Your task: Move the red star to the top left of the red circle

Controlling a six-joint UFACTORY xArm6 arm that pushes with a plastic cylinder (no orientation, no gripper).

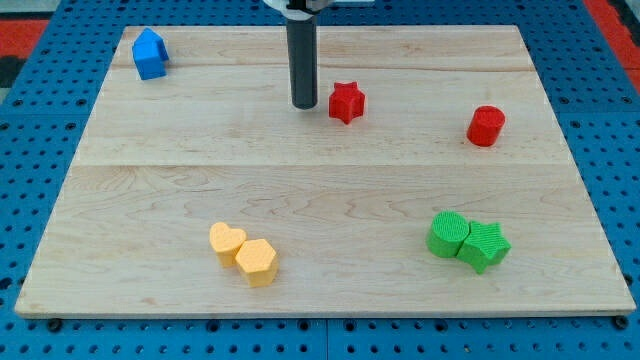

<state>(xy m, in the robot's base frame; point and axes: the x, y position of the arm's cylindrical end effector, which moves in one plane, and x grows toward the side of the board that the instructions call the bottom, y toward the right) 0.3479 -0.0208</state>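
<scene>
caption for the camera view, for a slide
My tip sits just left of the red star, the red circle off to the right.

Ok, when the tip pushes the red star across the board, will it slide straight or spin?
The red star looks squat and flat-bottomed, so it should slide, not tip or roll. Its points give uneven contact, so an off-centre push would probably spin it. My tip sits just to the view's left of it; the wooden board looks smooth, likely offering little grip.

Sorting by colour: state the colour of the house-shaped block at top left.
Blue house-shaped block; camera view.
</scene>
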